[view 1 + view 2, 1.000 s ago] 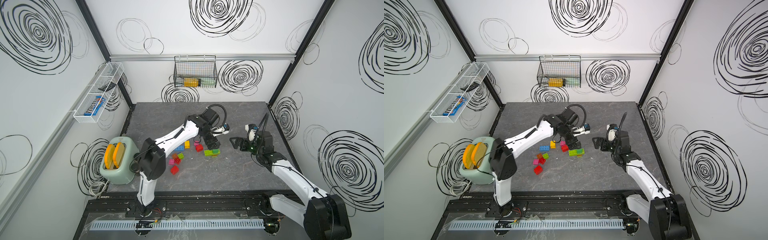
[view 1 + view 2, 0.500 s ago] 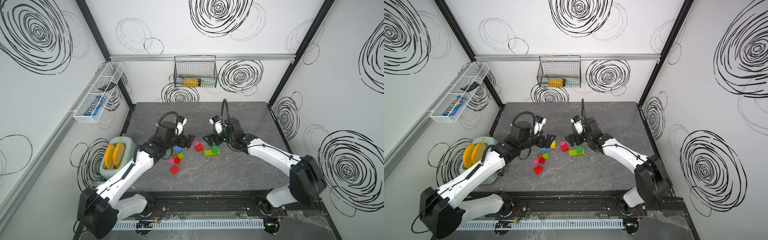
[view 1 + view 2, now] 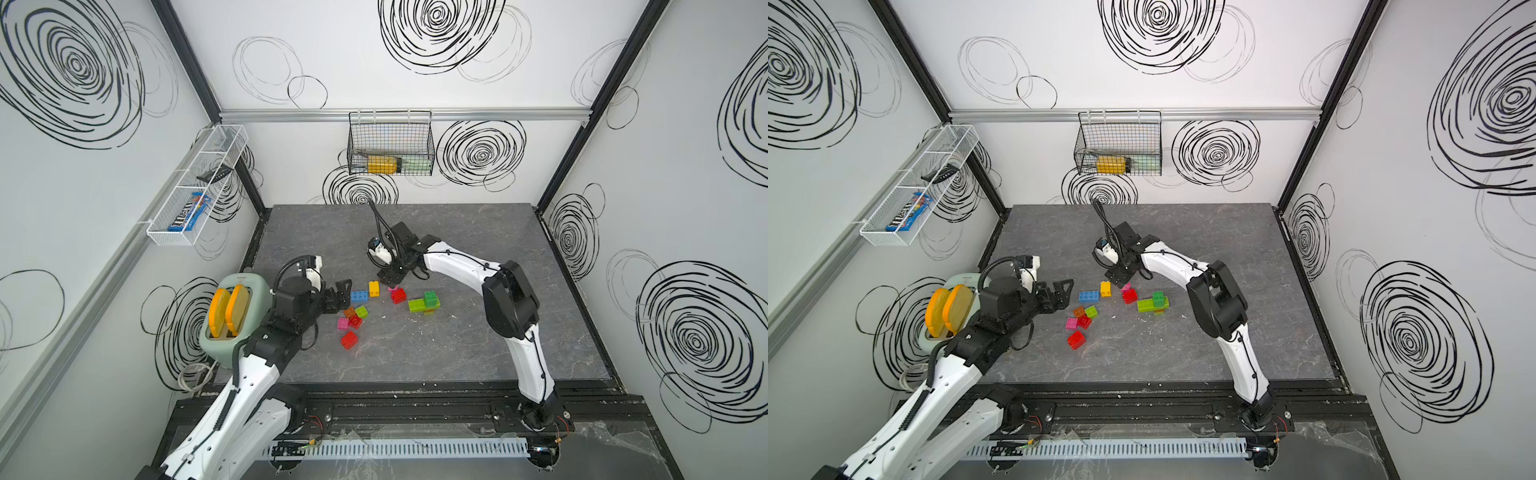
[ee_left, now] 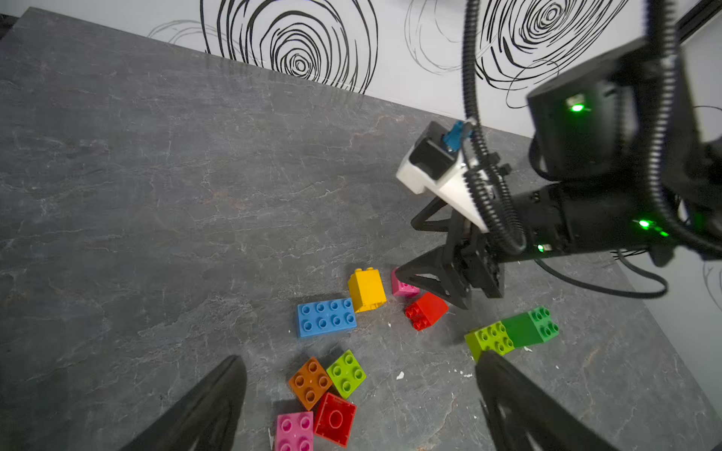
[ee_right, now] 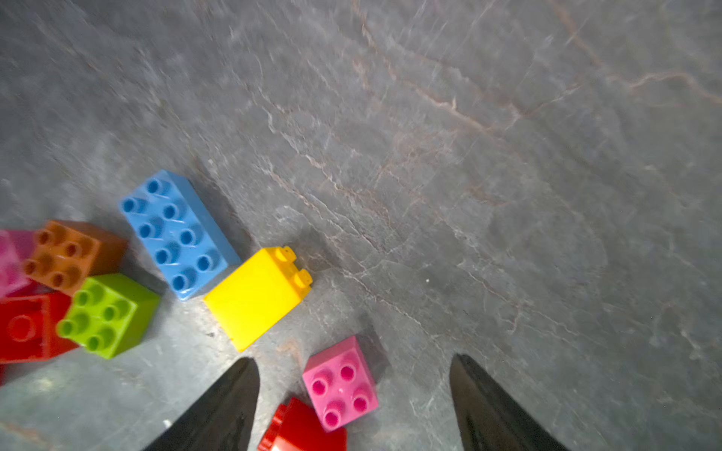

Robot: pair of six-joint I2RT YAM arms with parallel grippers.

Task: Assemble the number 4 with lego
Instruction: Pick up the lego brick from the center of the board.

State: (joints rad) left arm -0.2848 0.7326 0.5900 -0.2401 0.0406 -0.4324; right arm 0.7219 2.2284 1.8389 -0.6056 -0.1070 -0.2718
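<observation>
Right wrist view is showing the right gripper (image 5: 353, 361) hanging low over the grey table (image 5: 508, 156). Its jaws are standing apart and a small pink brick (image 5: 340, 384) is sitting between them, studs up, with a gap showing on each side, so nothing is being held. A red brick (image 5: 304, 429) is lying on its side just beside that pink one, probably touching it, though the picture's edge is cutting it off. A yellow brick (image 5: 256, 296), tipped on its side, is resting against one end of a long blue brick (image 5: 176, 234).

In both top views the lego is lying gathered around the middle of the table. A dark green brick (image 3: 424, 302) is sitting on top of one end of a longer lime brick, on the right arm's side. An orange brick (image 3: 349, 311), a lime brick (image 3: 361, 311), another pink brick (image 3: 343, 323), a second red brick (image 3: 354, 321) and a third red brick (image 3: 349, 339) are clustering nearer the left arm.

The left gripper (image 3: 338, 294) is hovering just beside the blue brick, jaws spread wide and holding nothing. A mint toaster (image 3: 257, 291) is standing at the table's left edge.
</observation>
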